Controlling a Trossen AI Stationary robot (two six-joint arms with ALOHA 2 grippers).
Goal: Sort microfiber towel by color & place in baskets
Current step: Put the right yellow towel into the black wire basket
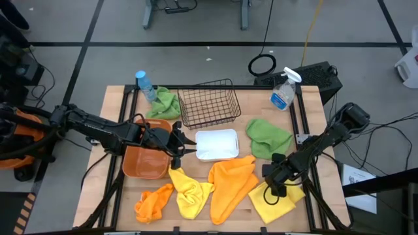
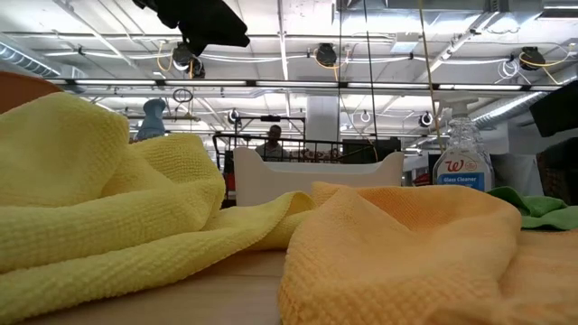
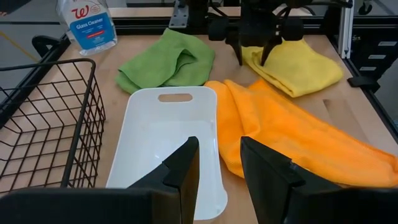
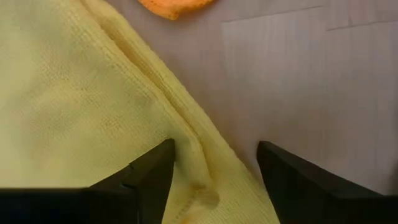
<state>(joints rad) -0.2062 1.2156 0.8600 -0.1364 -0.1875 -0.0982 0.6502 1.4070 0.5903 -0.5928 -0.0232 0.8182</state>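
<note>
Empty yet: wire basket point(image 1: 209, 104), white bin point(image 1: 216, 144), orange tub point(image 1: 145, 162). Six towels point(image 1: 232, 186) loose on table point(image 1: 117, 104). Left pincer point(image 1: 185, 149) open at bin edge; right pincer point(image 1: 277, 186) open astride yellow towel point(image 1: 274, 201), not gripping

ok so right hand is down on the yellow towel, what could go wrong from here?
1. The right hand is open astride a fold at the edge of the yellow towel; closing there may pinch only a thin ridge and slip off.
2. That towel touches the large orange towel, so lifting could drag the orange one along.
3. The left hand hovers at the white bin, so a delivery there might crowd both arms.
</note>
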